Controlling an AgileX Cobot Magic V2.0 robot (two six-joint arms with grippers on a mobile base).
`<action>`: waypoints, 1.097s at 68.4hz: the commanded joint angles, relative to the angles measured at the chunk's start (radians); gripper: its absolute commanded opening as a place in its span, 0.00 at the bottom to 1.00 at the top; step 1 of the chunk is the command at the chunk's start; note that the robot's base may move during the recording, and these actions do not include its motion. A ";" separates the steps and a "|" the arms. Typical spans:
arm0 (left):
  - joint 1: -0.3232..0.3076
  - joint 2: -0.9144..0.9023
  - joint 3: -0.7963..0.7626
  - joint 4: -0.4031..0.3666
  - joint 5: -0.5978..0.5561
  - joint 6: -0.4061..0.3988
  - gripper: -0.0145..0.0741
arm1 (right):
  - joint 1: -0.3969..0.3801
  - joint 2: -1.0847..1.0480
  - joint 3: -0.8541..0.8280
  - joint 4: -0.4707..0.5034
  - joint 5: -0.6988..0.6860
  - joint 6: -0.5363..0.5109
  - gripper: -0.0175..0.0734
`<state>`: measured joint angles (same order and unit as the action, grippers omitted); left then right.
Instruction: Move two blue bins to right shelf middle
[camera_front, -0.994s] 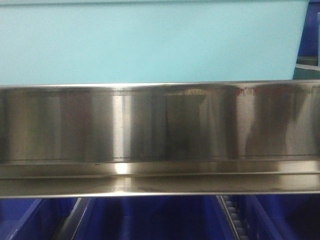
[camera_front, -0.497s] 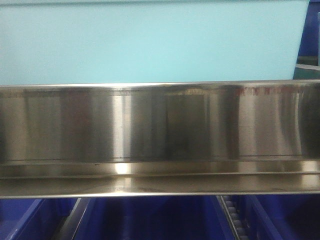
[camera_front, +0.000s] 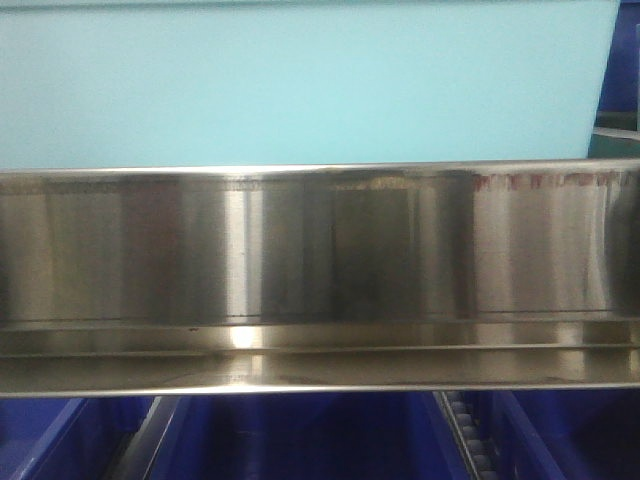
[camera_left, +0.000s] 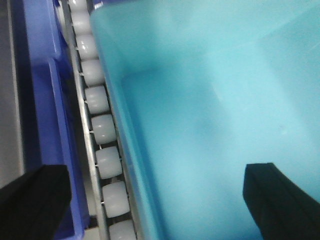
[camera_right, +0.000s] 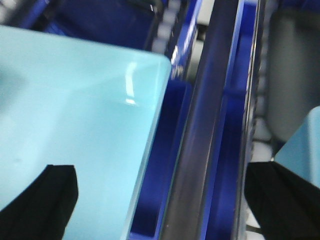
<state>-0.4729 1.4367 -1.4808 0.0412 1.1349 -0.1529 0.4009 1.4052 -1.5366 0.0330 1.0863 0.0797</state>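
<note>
Almost nothing moved in 1 second: only reflections shifted on the shiny stainless-steel shelf rail (camera_front: 320, 250). The pale aqua plastic bin (camera_front: 300, 80) sits just behind it. Our left gripper (camera_left: 155, 200) and right gripper (camera_right: 160, 202) gape wide, clasping nothing; we judge it delivered.

A shiny steel shelf tier (camera_front: 320, 270) spans the middle of the front view. A pale aqua bin (camera_front: 300, 85) rises above its rail, filling the upper frame.

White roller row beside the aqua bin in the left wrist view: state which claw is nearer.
Left. The left claw straddles the rollers and the wall of the aqua bin; the right claw spans another bin edge and a metal rail.
</note>
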 joint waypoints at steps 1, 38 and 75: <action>0.026 0.039 -0.009 -0.034 0.009 -0.012 0.85 | 0.001 0.055 -0.010 -0.012 0.007 0.017 0.81; 0.058 0.175 -0.009 -0.050 0.014 -0.005 0.85 | 0.001 0.246 -0.008 -0.012 -0.010 0.059 0.81; 0.058 0.175 -0.009 -0.056 0.007 -0.005 0.04 | 0.001 0.247 -0.008 -0.012 0.008 0.061 0.02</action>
<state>-0.4191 1.6179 -1.4828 -0.0270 1.1390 -0.1634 0.4056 1.6536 -1.5407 0.0581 1.0867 0.1533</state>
